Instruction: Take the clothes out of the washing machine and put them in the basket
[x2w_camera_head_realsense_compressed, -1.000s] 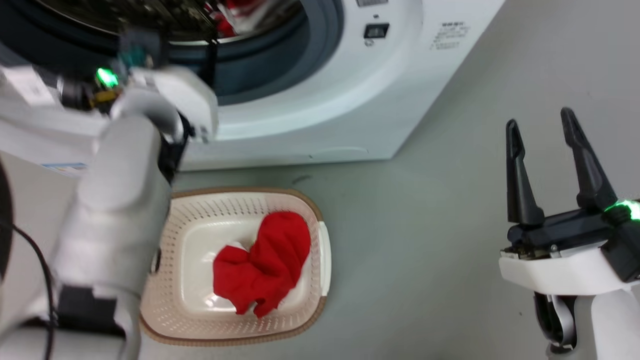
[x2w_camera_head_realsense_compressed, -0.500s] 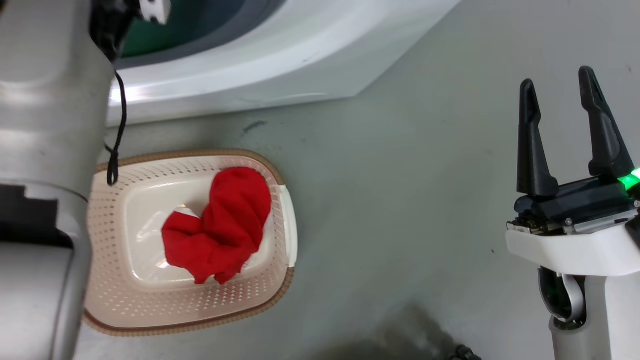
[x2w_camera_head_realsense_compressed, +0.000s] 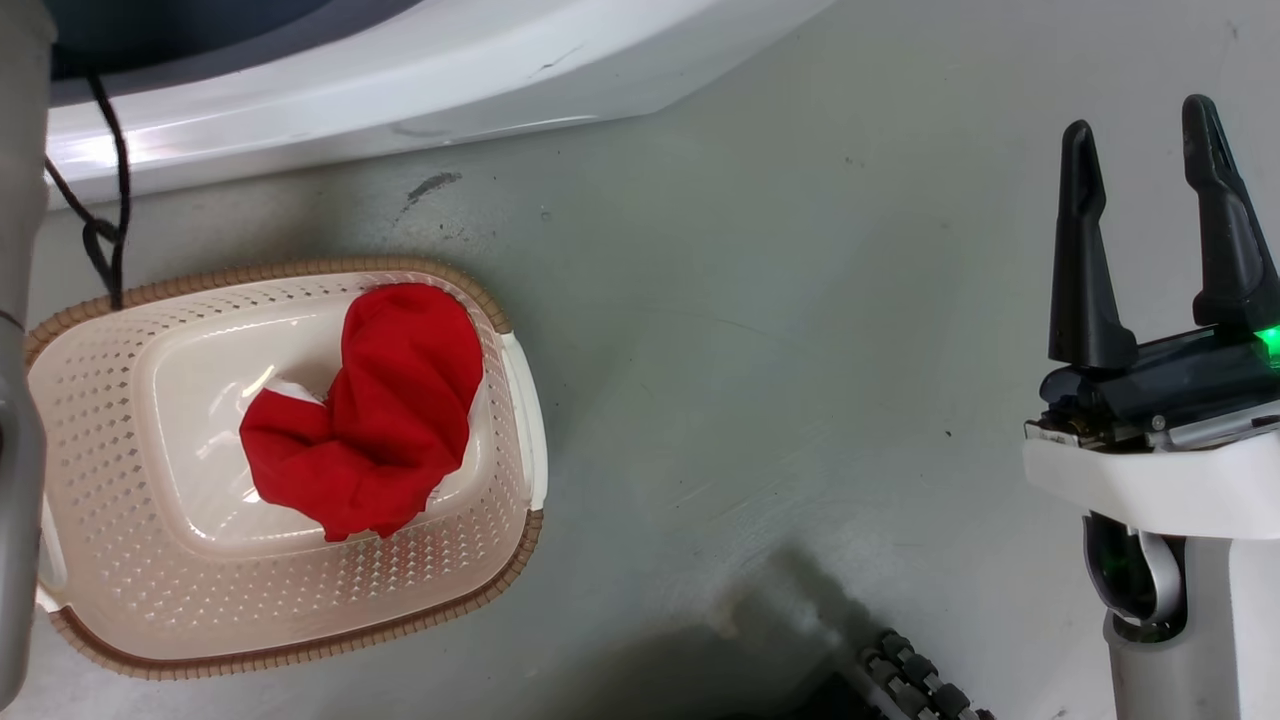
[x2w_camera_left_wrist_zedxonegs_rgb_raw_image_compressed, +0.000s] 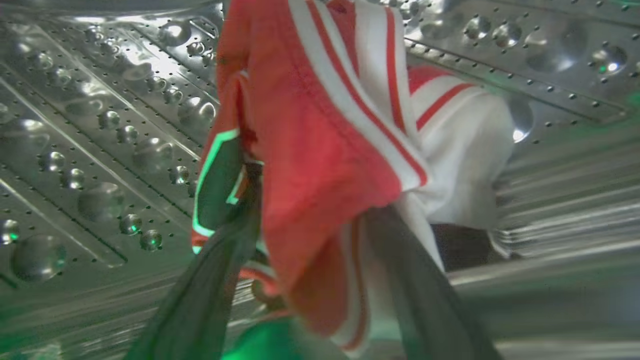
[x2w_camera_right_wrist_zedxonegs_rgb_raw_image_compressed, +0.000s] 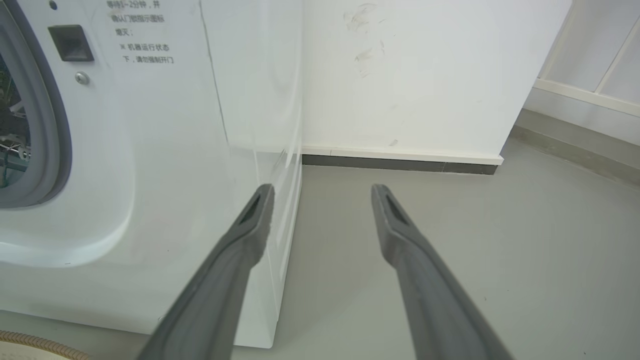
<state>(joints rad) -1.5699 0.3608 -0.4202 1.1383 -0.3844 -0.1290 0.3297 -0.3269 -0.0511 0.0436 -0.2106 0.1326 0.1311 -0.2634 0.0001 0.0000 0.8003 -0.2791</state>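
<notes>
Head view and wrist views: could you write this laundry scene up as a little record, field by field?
Basket: on the floor before the washing machine, holding the plain red garment
Striped garment: inside the steel drum
Left gripper: in the drum, fingers either side of the striped garment; grip unclear
Right gripper: open, empty, above the floor
Left to do: striped garment into the basket

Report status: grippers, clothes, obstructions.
Left gripper astride striped garment in drum, grip unclear. Right gripper open, empty. Plain red garment in basket. No obstruction seen.
</notes>
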